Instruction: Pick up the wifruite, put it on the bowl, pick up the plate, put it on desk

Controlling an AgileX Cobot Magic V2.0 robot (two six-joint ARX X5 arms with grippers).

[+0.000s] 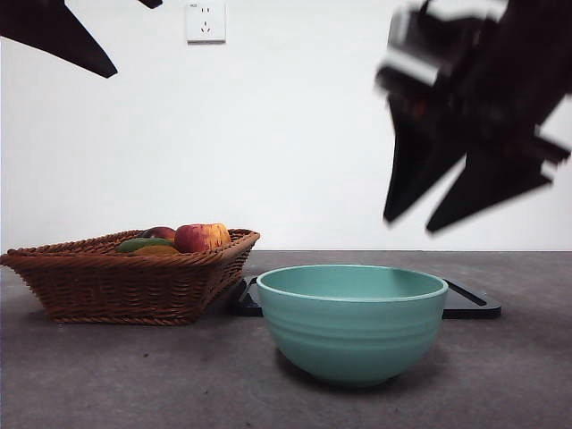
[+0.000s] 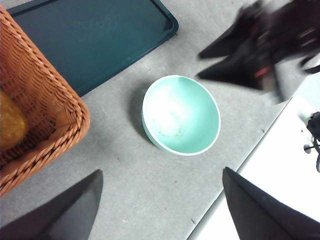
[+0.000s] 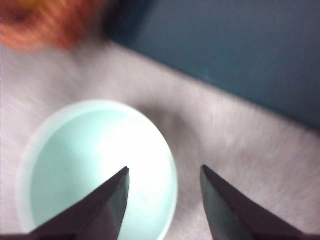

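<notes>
Now right hand (image 1: 418, 223) – jaws part open, empty – above bowl (image 1: 352, 322); left hand (image 2: 160, 200) wider.

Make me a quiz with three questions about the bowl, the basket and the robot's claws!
1. Where is the wicker basket?
A. Inside the bowl
B. On the desk beside the bowl
C. On top of the black tray

2. What colour is the bowl?
A. Teal-green
B. Red
C. Yellow

3. What is inside the bowl?
A. An apple
B. A spoon
C. Nothing

Answers:
1 B: the basket stands on the desk, apart from the bowl, with the black tray behind the bowl.
2 A: its ridged outside and its inside both show teal-green.
3 C: the left wrist view looks into the bowl and shows only its bare bottom; the fruit lies in the basket, and the right gripper hangs open above the bowl, holding nothing.
</notes>
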